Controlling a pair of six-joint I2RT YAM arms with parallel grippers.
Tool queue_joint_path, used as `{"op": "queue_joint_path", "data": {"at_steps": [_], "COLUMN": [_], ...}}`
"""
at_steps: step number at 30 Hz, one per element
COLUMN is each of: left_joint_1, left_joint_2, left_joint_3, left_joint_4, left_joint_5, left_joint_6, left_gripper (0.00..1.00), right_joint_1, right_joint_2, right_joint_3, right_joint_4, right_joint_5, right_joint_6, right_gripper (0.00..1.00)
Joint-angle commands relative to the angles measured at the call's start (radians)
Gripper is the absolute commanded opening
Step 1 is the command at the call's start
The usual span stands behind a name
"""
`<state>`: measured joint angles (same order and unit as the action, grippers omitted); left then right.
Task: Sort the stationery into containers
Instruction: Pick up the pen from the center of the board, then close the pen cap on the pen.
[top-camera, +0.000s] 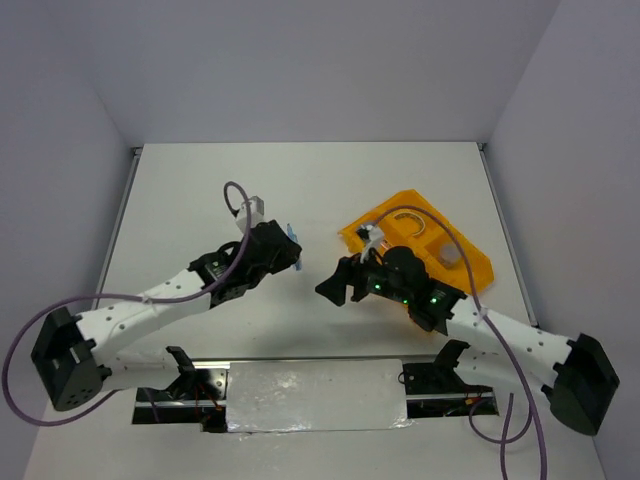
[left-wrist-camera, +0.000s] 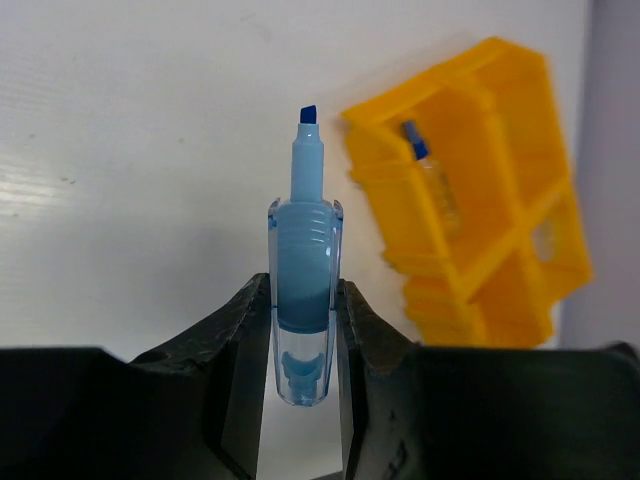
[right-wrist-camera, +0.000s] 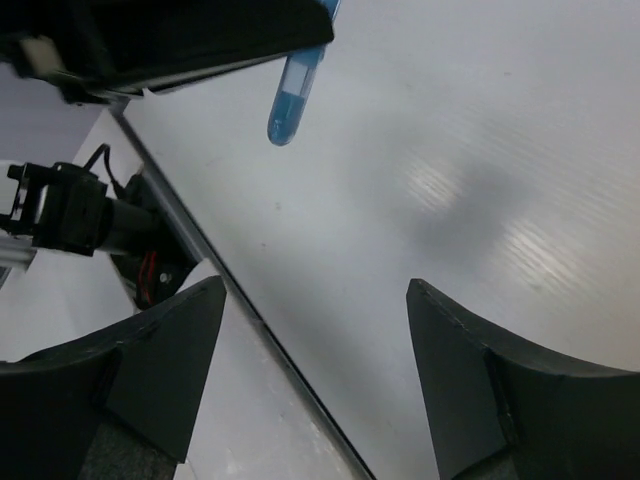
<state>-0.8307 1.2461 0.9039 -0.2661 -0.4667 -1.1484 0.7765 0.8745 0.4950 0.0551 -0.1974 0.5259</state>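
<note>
Now clamped in the left gripper (left-wrist-camera: 303, 300): blue pen (left-wrist-camera: 305, 250), squeezed at its clear lower barrel between both black fingers (left-wrist-camera: 240, 325), chisel tip pointing away from the wrist. Held above the white table (top-camera: 200, 190), just left of the orange tray (top-camera: 478, 262), not touching it. In the top view, same blue pen (top-camera: 294, 234) poking out of the left gripper (top-camera: 289, 247), near the tray's left corner but apart from it.

Facing it from the tray side: right gripper (top-camera: 335, 285), jaws wide apart, nothing between. Sitting just off the tray's near-left edge, with the arm lying over the tray's front wall and hiding part of it. From the right wrist: right gripper (right-wrist-camera: 315, 380) spread, only bare table between the fingers (right-wrist-camera: 165, 360), pen's rounded end (right-wrist-camera: 290, 100) hanging above and ahead.

Inside the tray: tan tape ring (top-camera: 398, 214) in a far compartment, greyish cup (top-camera: 450, 256) in a right-hand one. From the left wrist, also a small clear piece with a blue cap (left-wrist-camera: 418, 150) leaning in a compartment on the tray's (left-wrist-camera: 520, 130) pen-facing side.

Between pen and tray: only the right gripper's spread fingers, partly in the way. Further left of the tray: purple cable (top-camera: 233, 195) looping over the left wrist. Below the tray, at the table's near edge: shiny grey plate (top-camera: 315, 395) between the arm bases.
</note>
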Motion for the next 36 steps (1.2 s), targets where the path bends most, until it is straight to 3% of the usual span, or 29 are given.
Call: {"op": "queue_joint_path", "data": {"at_steps": [1,7,11,29,31,32,33,35,36], "left_joint_1": [-0.008,-0.016,-0.018,-0.019,-0.019,-0.019,-0.019,-0.019,-0.019], "left_joint_2": [-0.106,-0.229,-0.270,-0.321,-0.327,-0.327,-0.326,-0.321,-0.320], "left_joint_3": [-0.038,-0.062,-0.062,-0.083,-0.086,-0.086,-0.088,-0.086,-0.083], "left_joint_4": [0.011,-0.011,-0.035,-0.002,-0.001,-0.001,-0.001,-0.004,-0.008], "left_joint_5": [-0.044,-0.038,-0.038,0.008,0.011,0.011,0.011,0.008,0.005], "left_joint_6": [0.006,-0.001,-0.007,-0.028,-0.030,-0.030,-0.027,-0.019,-0.016], "left_gripper": [0.00,0.00,0.00,0.00,0.00,0.00,0.00,0.00,0.10], "right_joint_1": [0.116,0.210,0.245,0.279,0.279,0.280,0.279,0.279,0.280], "right_joint_2": [0.133,0.238,0.285,0.491,0.494,0.495,0.495,0.489,0.483], "right_joint_3": [0.104,0.151,0.163,0.341,0.338,0.340,0.344,0.341,0.333], "right_joint_4": [0.256,0.403,0.477,0.410,0.425,0.422,0.413,0.414,0.419], "right_joint_5": [0.085,0.235,0.277,0.417,0.418,0.417,0.427,0.421,0.417], "right_joint_6": [-0.035,-0.030,-0.038,-0.073,-0.070,-0.073,-0.069,-0.070,-0.072], "right_gripper": [0.80,0.65,0.63,0.46,0.34,0.11,0.01,0.00,0.00]}}
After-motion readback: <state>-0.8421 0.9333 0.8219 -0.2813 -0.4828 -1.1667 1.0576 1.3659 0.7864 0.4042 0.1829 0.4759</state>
